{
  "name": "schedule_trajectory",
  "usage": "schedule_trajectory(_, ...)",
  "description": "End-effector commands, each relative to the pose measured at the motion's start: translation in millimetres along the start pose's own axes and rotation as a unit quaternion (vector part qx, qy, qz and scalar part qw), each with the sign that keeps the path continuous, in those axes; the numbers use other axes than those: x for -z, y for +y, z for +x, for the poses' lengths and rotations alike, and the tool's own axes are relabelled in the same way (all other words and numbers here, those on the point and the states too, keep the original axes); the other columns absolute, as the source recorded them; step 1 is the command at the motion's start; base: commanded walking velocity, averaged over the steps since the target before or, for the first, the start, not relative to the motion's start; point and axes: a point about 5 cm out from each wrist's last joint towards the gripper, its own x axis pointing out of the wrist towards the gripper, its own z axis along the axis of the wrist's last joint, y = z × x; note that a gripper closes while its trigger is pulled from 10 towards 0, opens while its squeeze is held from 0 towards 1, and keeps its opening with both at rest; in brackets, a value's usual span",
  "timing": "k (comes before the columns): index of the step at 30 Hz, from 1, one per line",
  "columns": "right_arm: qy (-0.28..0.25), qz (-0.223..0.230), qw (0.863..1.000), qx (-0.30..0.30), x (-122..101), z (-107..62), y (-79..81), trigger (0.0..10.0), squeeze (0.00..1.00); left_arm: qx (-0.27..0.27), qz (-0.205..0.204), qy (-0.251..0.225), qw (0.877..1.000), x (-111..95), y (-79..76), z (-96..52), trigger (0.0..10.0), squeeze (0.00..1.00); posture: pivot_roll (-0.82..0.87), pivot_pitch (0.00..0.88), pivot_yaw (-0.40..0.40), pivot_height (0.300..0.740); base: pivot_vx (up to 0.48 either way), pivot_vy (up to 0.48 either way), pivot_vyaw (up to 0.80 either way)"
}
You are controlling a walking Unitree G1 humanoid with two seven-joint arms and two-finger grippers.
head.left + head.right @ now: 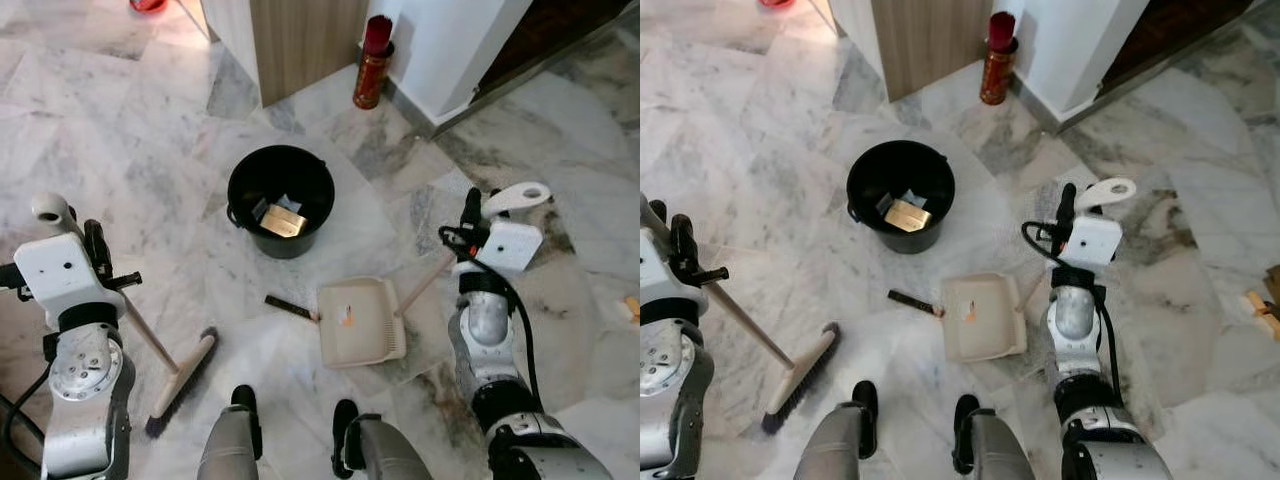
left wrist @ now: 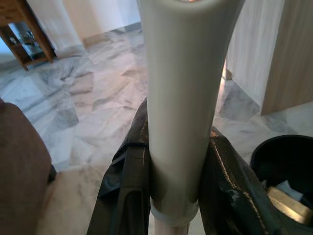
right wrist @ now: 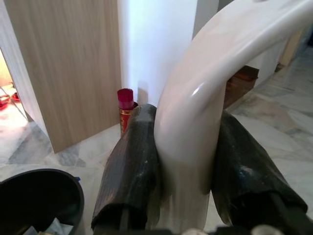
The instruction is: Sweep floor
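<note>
Clamping tight, left gripper (image 2: 173, 176) on broom (image 1: 181, 381) handle at lower left w/ bristles on the floor, right gripper (image 3: 183, 161) shut round dustpan (image 1: 360, 320) handle at center-right, pan flat below black bucket (image 1: 280, 200), open marble floor (image 1: 120, 130) upper left.

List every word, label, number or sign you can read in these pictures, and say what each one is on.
No text can be read in any view.
Red can by the wall: any print on it is too small and blurred to read.
Black bucket, dustpan held by the right claw, broom held by the left claw: no lettering shows.
</note>
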Motion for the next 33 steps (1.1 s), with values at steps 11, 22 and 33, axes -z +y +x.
schedule_trajectory(11,0.011,0.0,1.0,0.001,4.8,-4.9,4.2,10.0,0.0,-0.02,0.026,0.004,0.999,1.7,17.6,2.7,9.6,0.0,0.23,0.499,-0.02,0.74,0.0,0.0,0.0)
schedule_trajectory(22,0.009,0.0,1.0,0.001,4.7,-5.6,2.0,10.0,0.0,-0.051,0.064,-0.065,0.995,-17.1,11.3,21.1,9.6,0.0,0.21,0.486,-0.024,0.74,0.0,0.0,0.0)
schedule_trajectory(33,0.006,-0.001,1.0,0.004,3.8,-5.7,-1.2,10.0,0.0,-0.012,-0.068,-0.03,0.997,-5.0,-18.3,23.3,9.6,0.0,0.18,0.482,-0.04,0.74,0.0,0.0,0.0)
